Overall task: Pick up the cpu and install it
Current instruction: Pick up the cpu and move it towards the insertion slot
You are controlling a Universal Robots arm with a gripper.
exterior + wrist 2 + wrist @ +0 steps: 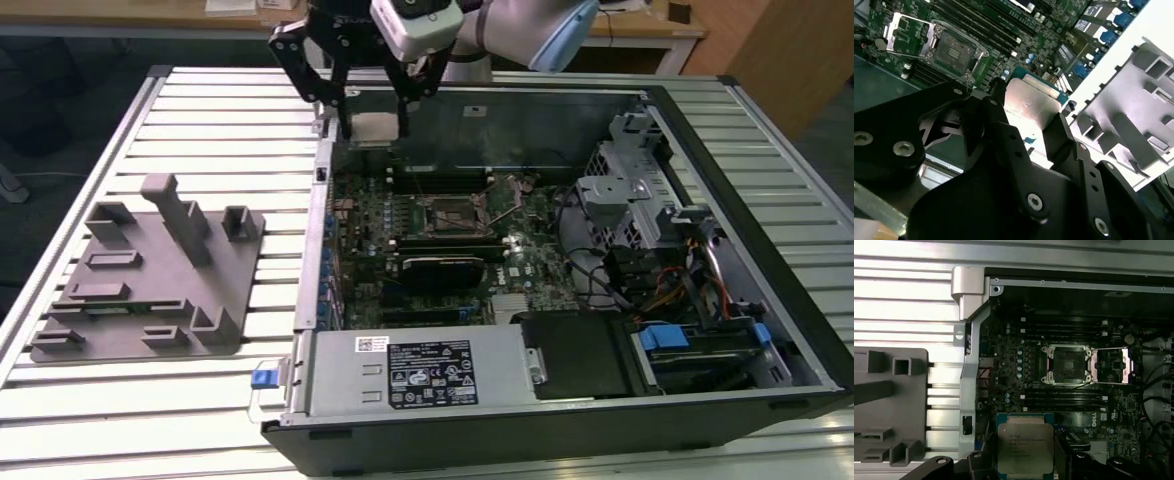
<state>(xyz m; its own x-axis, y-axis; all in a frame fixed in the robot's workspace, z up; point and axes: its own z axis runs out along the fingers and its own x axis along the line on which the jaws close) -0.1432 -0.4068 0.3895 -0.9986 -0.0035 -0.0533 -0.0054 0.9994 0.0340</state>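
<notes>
Tool (371, 118) hangs from the arm (514, 30), which reaches in from the far edge of the desk (200, 110) and points its black linkage fingers (1004, 145) straight down. The fingers are clenched on opposite edges of the cpu (1024, 447), held level with its silver top facing up toward the wrist. The cpu is in the air over the motherboard (400, 235), near the far corner of the open computer case (747, 200) on the exterior view's left. It is apart from the socket (1068, 363), which lies open with its load plate (1111, 365) flipped back beside it. A grey fixture block (147, 275) sits on the desk outside the case, on the exterior view's left.
</notes>
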